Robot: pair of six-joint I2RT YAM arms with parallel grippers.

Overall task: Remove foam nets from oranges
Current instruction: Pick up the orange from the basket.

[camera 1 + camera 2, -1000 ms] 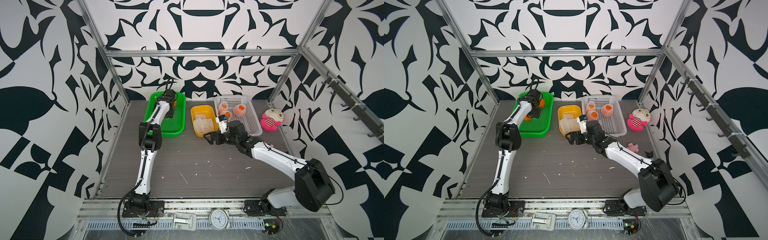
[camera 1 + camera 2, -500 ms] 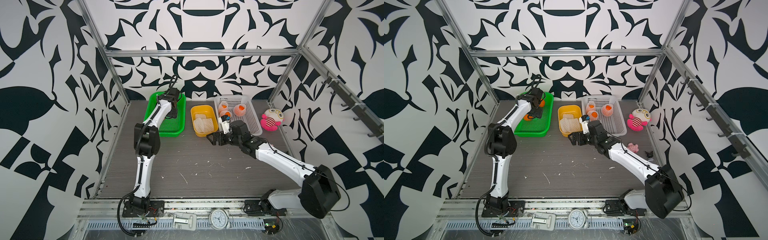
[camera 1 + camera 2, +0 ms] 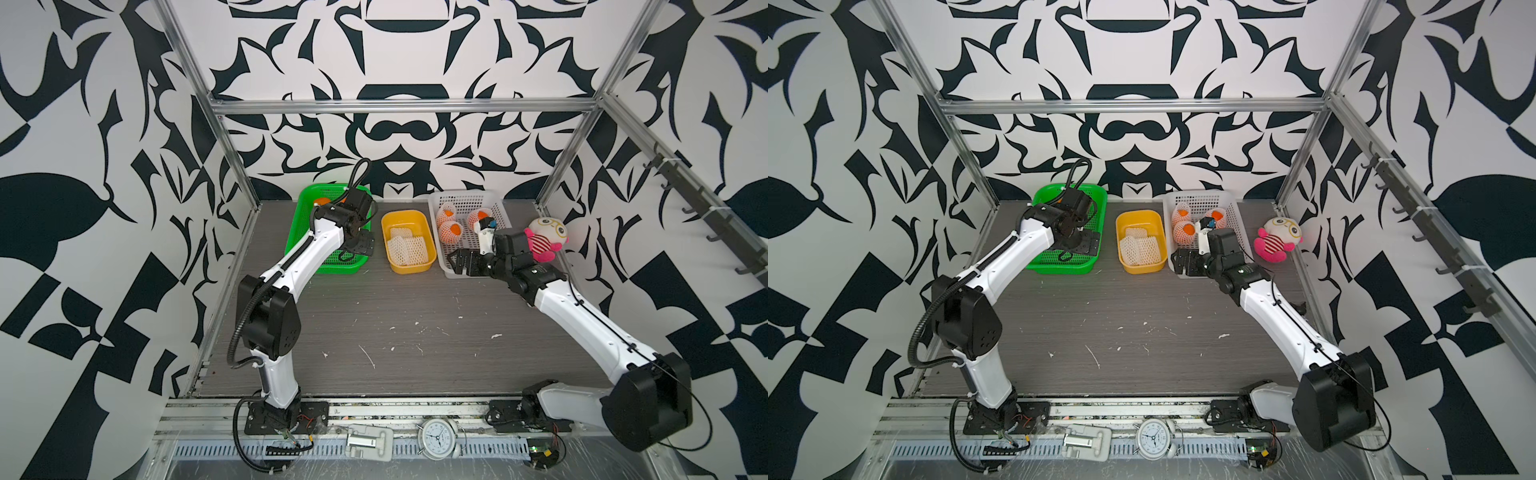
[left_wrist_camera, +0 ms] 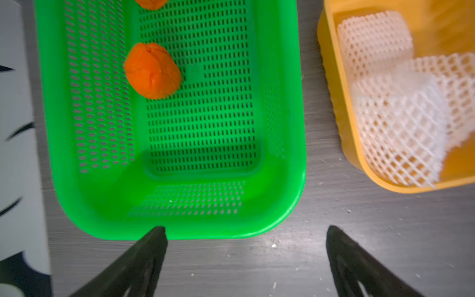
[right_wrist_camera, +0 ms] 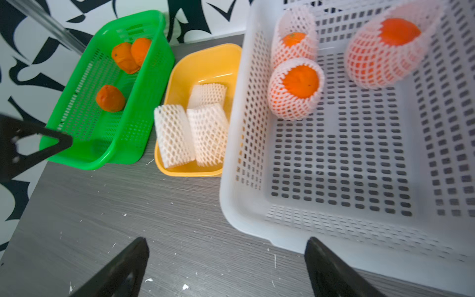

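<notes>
Left hand (image 4: 244, 231), wide open and empty, has backed off the green basket (image 4: 295, 128) of bare oranges (image 4: 153, 70); right hand (image 5: 226, 244), equally wide, has swung to the white basket (image 5: 257, 226) (three still in foam nets (image 5: 277, 102), next to strip).

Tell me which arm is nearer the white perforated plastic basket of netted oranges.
Right. The right arm holds its open jaws at the near corner of the white perforated plastic basket; the left arm reaches over the green perforated plastic basket, left of the yellow plastic tub.
</notes>
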